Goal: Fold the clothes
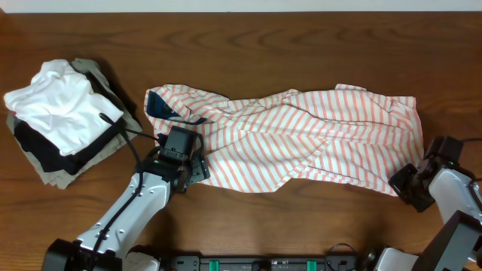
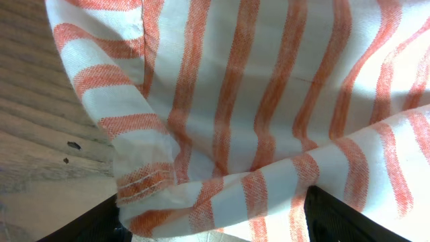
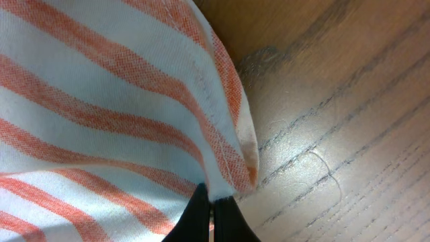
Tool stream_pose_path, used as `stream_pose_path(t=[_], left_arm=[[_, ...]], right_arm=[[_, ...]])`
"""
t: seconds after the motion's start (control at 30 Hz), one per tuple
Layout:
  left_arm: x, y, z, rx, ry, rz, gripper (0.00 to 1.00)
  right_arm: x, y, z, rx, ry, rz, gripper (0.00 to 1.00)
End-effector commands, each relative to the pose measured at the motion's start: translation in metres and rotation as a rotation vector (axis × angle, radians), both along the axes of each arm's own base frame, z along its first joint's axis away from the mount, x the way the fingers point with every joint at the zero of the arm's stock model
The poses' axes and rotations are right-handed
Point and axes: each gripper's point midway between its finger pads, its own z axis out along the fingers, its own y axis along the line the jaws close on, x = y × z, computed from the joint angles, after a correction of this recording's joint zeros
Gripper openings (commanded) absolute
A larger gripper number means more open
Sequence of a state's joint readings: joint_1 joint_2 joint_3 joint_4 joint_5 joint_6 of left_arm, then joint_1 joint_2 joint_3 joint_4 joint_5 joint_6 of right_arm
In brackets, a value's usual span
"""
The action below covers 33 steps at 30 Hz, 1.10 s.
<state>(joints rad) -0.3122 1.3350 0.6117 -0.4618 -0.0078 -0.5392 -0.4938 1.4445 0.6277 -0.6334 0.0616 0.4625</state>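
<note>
Striped shirt stretched sideways across the surface, an arm at each lower end.

The surface (image 1: 301,30) carries the shirt (image 1: 301,132) with its long axis left to right, dark collar at the left; a pile of folded garments (image 1: 64,120) lies apart to the left of it. The left gripper (image 1: 192,167) has the lower left edge lying between its spread jaws, whether gripped I cannot tell; the right gripper (image 3: 213,218) has jaws pressed together, pinching the lower right hem corner.

no readable text or labels anywhere
</note>
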Motion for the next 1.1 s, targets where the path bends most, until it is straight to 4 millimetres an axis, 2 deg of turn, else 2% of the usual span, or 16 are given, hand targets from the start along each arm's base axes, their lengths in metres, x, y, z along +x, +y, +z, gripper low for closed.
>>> stream_pose_path(t=[0.0, 0.2, 0.23, 0.37, 0.43, 0.47, 0.6, 0.7, 0.87, 1.07], left_arm=[[0.000, 0.005, -0.003, 0.017, 0.002, 0.021, 0.80], [-0.006, 0.007, -0.007, 0.018, 0.019, 0.038, 0.79], [-0.008, 0.007, -0.009, 0.016, 0.025, 0.050, 0.74], [-0.011, 0.009, -0.013, 0.020, 0.027, 0.055, 0.41], [-0.010, 0.009, -0.013, 0.021, 0.024, 0.055, 0.14], [-0.010, 0.009, -0.013, 0.021, 0.022, 0.055, 0.06], [-0.006, 0.008, -0.010, 0.020, 0.006, 0.042, 0.06], [0.005, 0.007, 0.002, 0.024, -0.038, 0.019, 0.06], [0.027, 0.020, 0.038, 0.014, -0.175, 0.076, 0.06], [0.032, 0.028, 0.049, -0.002, -0.218, 0.111, 0.06]], right_arm=[[-0.004, -0.002, -0.001, -0.015, 0.010, 0.010, 0.01], [-0.005, -0.002, -0.001, -0.014, 0.013, 0.010, 0.01], [-0.005, -0.002, -0.001, -0.013, 0.012, 0.010, 0.01], [-0.005, 0.000, -0.001, -0.006, 0.013, 0.011, 0.01], [-0.005, 0.000, -0.001, -0.004, 0.015, 0.011, 0.01], [-0.006, 0.000, -0.001, -0.004, 0.016, 0.011, 0.01], [-0.006, 0.000, -0.001, -0.004, 0.017, 0.011, 0.01], [-0.002, -0.002, 0.005, -0.012, 0.005, 0.024, 0.01], [0.013, -0.010, 0.031, -0.045, -0.053, 0.025, 0.01], [0.030, -0.014, 0.050, -0.057, -0.129, 0.033, 0.01]])
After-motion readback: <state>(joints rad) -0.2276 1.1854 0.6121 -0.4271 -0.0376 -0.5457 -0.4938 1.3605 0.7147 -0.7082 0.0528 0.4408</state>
